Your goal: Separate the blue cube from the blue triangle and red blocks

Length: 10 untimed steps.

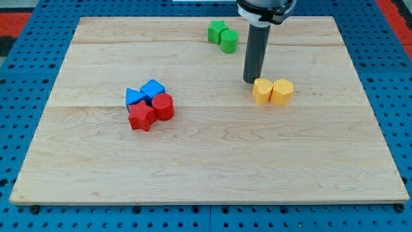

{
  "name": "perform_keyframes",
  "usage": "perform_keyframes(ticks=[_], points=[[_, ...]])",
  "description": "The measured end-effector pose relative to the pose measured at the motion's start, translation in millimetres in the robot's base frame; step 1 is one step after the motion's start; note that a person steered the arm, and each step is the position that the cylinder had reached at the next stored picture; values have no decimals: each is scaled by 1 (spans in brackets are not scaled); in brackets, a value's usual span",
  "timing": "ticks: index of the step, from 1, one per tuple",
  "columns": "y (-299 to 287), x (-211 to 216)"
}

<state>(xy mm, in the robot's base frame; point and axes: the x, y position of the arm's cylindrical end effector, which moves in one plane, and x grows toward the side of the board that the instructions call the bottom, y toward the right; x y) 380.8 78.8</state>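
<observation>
my tip (pixel 251 81) just beside yellow blocks (pixel 272 91) | hand: none visible (bare rod) | blue cube (pixel 153 90) touching blue triangle (pixel 134 97), red blocks (pixel 151 112) | tabletop (pixel 212 161)

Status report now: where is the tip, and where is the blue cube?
My tip beside the yellow blocks, far from the cluster. Blue cube touching blue triangle and red blocks. Path to it clear.
</observation>
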Motion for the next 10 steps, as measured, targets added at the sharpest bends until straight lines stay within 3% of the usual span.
perform_keyframes(ticks=[2,3,7,10], points=[[-39,1],[-41,21],[-157,52],[-224,20]])
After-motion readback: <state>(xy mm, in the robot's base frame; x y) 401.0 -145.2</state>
